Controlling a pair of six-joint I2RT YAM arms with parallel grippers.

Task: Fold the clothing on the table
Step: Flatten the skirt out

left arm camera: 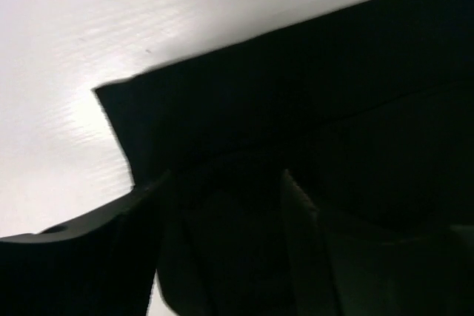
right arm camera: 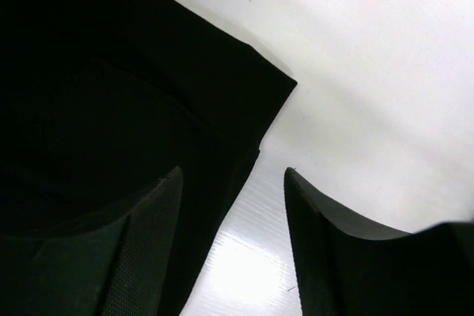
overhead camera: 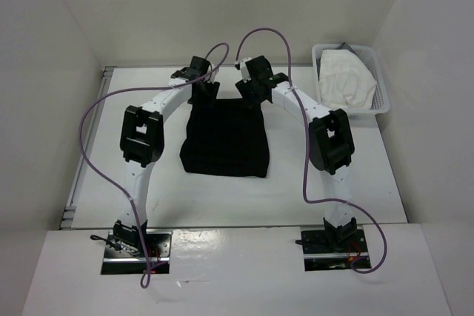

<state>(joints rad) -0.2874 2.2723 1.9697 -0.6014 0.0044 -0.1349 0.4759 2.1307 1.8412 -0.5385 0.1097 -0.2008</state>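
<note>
Top external | matte black rectangular clothing (overhead camera: 224, 138) | right fingers (right arm camera: 141, 257) spread | left fingers (left arm camera: 307, 257) spread

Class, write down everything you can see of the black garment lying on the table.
The clothing is plain black, matte, soft fabric with no marks. It is roughly rectangular and slightly wider at its near edge. It lies flat on the white table, about midway between the arms. The wrist views show straight edges, a square corner and what looks like a second layer at one edge. The left gripper and right gripper sit at its far corners, jaws apart; whether they touch it cannot be told.
</note>
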